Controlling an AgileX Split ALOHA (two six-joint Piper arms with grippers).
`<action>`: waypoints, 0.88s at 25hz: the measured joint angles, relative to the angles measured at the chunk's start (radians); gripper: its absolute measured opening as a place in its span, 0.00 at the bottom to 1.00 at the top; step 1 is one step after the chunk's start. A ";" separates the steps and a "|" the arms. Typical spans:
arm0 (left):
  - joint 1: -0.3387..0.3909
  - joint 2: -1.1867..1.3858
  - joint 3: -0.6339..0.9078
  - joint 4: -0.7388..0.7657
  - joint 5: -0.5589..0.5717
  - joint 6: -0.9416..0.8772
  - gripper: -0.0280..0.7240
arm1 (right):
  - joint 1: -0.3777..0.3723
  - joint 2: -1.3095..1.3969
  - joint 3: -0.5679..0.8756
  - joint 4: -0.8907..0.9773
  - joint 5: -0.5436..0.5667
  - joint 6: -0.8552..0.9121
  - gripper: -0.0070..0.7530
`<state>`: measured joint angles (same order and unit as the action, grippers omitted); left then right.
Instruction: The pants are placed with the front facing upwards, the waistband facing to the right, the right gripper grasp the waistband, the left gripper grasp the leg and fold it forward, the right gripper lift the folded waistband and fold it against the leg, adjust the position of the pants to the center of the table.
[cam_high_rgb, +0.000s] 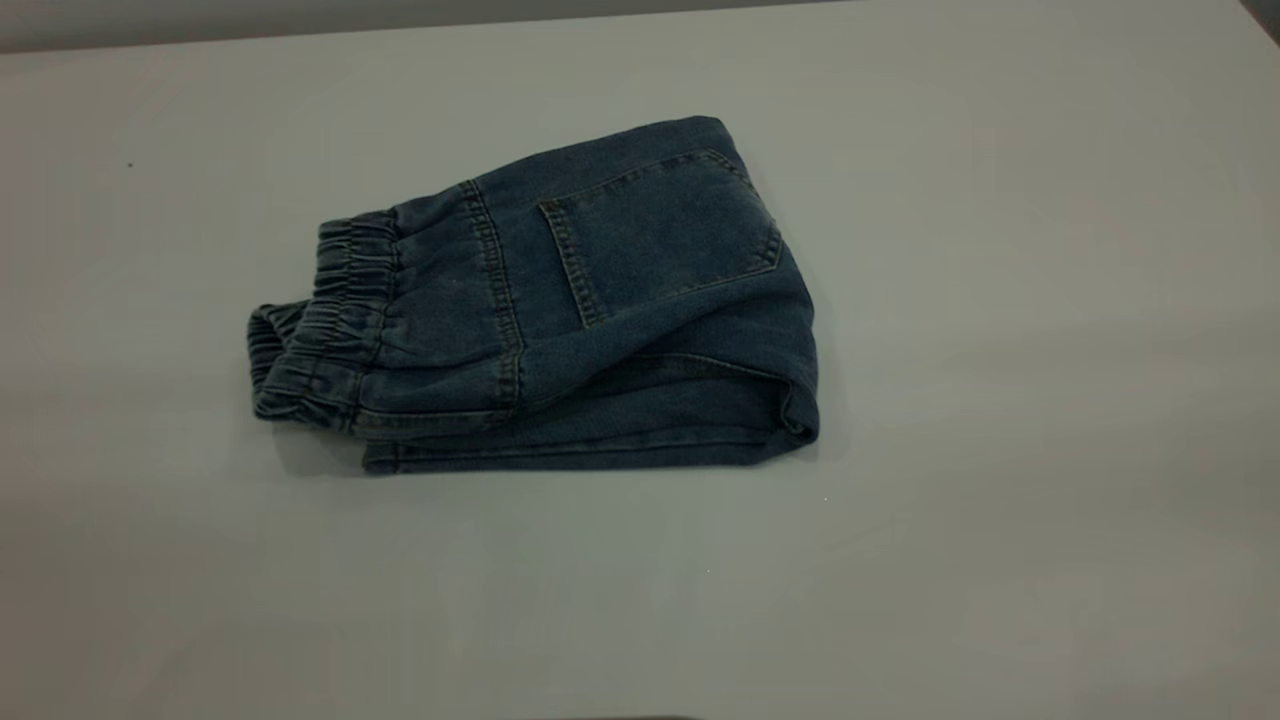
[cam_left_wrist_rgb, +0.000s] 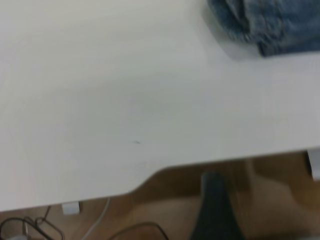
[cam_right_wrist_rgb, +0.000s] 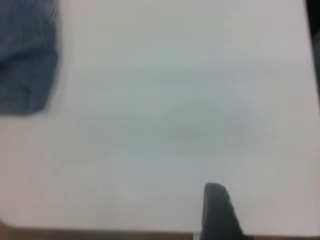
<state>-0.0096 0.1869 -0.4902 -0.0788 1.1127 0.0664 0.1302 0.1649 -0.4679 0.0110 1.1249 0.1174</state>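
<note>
Lying folded at centre frame on a pale grey surface (cam_high_rgb: 1000, 400), short blue denim pants (cam_high_rgb: 600, 320), gathered waistband (cam_high_rgb: 330, 310) left; finger state cannot be told

Folded pants (cam_high_rgb: 600, 310) lie on the table (cam_high_rgb: 1000, 400).

Folded pants (cam_high_rgb: 600, 310) lie mid-table (cam_high_rgb: 1000, 500), waistband (cam_high_rgb: 320, 320) leftward.

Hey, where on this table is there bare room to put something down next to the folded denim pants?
The table lies bare on every side of the folded pants. The widest patch runs from the fold edge to the right side; another wide strip lies along the near edge. Left of the waistband is bare too. Only the pants' own footprint is taken.
</note>
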 joint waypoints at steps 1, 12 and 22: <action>0.016 -0.021 0.000 0.000 0.001 0.000 0.64 | -0.014 -0.020 0.000 0.000 0.000 0.000 0.49; 0.050 -0.204 0.000 -0.001 0.009 0.000 0.64 | -0.029 -0.175 0.000 0.000 0.005 0.000 0.49; 0.050 -0.204 0.000 -0.001 0.011 0.000 0.64 | -0.029 -0.175 0.000 0.000 0.005 0.000 0.49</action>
<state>0.0399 -0.0169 -0.4902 -0.0797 1.1239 0.0664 0.1016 -0.0099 -0.4679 0.0110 1.1300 0.1174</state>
